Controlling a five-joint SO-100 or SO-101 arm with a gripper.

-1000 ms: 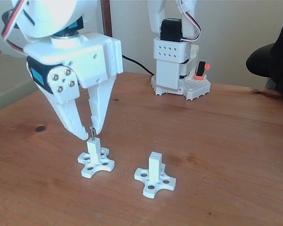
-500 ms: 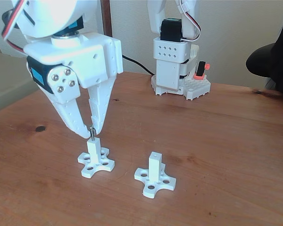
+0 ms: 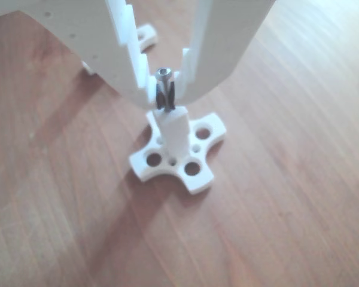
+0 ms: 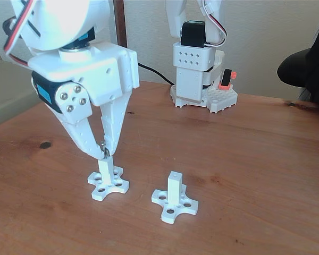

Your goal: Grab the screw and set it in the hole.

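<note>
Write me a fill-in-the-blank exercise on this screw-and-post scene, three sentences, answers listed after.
1. The gripper is shut on the ____, held head up.
2. In the fixed view the screw stands in the top of the ____ of the two white posts.
3. The right post has a hole in its top face that is still ____.

Missing words: screw; left; empty

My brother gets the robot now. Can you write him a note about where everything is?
Tool: shut on the screw, holding it upright, head up.
Screw: standing in the top of the left post; the close view shows the same. How far it sits in the hole can't be told.
Other post: to the right in the fixed view, its hole free.
Done: screw grabbed.
Left: lift it out, set it in the other post's hole, then open the tool.
</note>
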